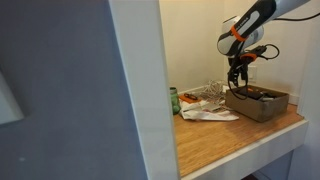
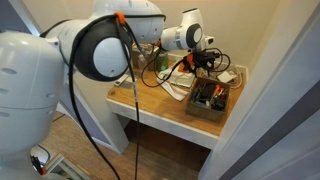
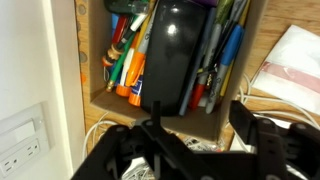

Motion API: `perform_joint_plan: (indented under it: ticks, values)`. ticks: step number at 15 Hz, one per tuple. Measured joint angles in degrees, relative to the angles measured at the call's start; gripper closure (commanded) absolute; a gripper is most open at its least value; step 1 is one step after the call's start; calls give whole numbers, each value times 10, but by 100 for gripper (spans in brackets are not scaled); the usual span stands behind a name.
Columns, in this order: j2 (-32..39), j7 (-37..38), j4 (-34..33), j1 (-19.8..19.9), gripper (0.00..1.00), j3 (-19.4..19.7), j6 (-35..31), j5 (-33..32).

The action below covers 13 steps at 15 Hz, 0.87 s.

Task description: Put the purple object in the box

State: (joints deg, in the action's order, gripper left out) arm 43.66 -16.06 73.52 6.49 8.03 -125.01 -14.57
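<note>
A brown cardboard box [image 1: 262, 106] stands on the wooden desk [image 1: 230, 132] and also shows in an exterior view [image 2: 205, 104]. In the wrist view the box [image 3: 190, 116] holds several markers, pens and a large black object [image 3: 175, 50]. I can pick out a purple object at the top of the box in the wrist view. My gripper [image 3: 200, 125] is open and empty, hovering just above the box's near edge. It shows above the box in both exterior views [image 1: 238, 80] [image 2: 208, 62].
A green can [image 1: 174, 100] and crumpled papers [image 1: 205, 106] lie beside the box. Cables [image 2: 165, 75] run over the desk. A white cloth or paper [image 3: 295, 65] lies beside the box. A wall outlet [image 3: 20, 140] is close by. Walls close in the desk.
</note>
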Motion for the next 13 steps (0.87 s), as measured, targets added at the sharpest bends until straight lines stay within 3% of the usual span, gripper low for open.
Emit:
perform_joint_plan:
  ticks: [7,11,13]
  values:
    - [-133,-73,88,-8,0,-27,59,-6]
    - [-171,-79,104,-23,0,-36,155,-18]
    - [-176,-86,104,-24,0,-41,169,-18]
